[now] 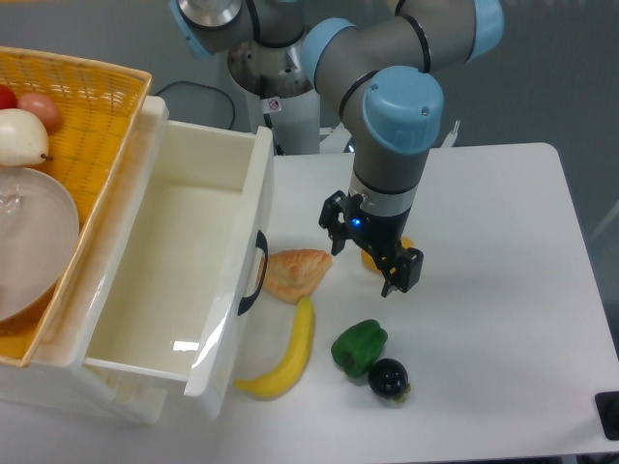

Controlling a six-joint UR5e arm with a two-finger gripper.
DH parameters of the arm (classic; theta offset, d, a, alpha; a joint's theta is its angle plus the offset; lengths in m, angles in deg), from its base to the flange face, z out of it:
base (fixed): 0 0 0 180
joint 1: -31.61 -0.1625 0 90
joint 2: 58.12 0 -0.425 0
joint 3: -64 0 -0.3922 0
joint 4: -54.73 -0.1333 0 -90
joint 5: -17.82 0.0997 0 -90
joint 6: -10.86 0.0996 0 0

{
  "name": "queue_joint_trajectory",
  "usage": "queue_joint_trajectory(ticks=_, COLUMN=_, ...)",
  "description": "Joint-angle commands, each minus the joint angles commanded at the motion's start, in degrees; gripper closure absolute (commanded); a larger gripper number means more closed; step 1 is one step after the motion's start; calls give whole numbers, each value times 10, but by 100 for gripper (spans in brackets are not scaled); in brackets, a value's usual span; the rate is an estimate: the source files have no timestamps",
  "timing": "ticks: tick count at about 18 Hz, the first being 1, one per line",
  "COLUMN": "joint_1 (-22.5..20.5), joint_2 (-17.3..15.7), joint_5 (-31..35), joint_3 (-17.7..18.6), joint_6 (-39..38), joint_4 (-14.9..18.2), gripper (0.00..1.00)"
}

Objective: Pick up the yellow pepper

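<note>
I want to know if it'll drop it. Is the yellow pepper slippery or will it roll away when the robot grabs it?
The yellow pepper is mostly hidden behind the gripper, so its shine is hard to judge. It looks rounded, so it might roll if nudged. It seems about the size of the green pepper, so probably light.

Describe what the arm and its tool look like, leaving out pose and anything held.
The arm is built of grey tubular segments with light blue round joint caps. Its tool is black, with two dark fingers and a small blue light glowing on the body. A small red-marked sticker sits on the white base column.
</note>
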Motion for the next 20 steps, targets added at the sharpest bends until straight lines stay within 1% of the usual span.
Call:
queue_joint_trajectory(ticks=2, joint_1=2, joint_2=-1, joint_5=7, joint_3=11, joint_6=1, joint_4=-3, gripper=0)
queue_joint_trajectory(ticks=6, joint_1=5, joint_2=-5, joint_5=8, joint_3=15, joint_6=14, joint_4=-3, gripper=0)
queue_joint_trajectory(ticks=8, joint_1=6, joint_2=-5, joint_5=8, joint_3=25, joint_6=13, joint_4=-4, gripper=0)
queue_joint_trajectory(ticks=12, joint_1=4, joint_2=-6, joint_5=7, joint_3=35, joint_6=7, joint_4=-18, gripper=0)
queue_joint_trajectory(ticks=18, joint_1=4, joint_2=-4, joint_5=1, joint_3=44, joint_6=7, joint_4=-20, gripper=0)
queue_joint_trajectory(ticks=20, joint_1=6, joint_2=-4, joint_5=1, joint_3=52, joint_6=7, joint_4=-21, gripper=0)
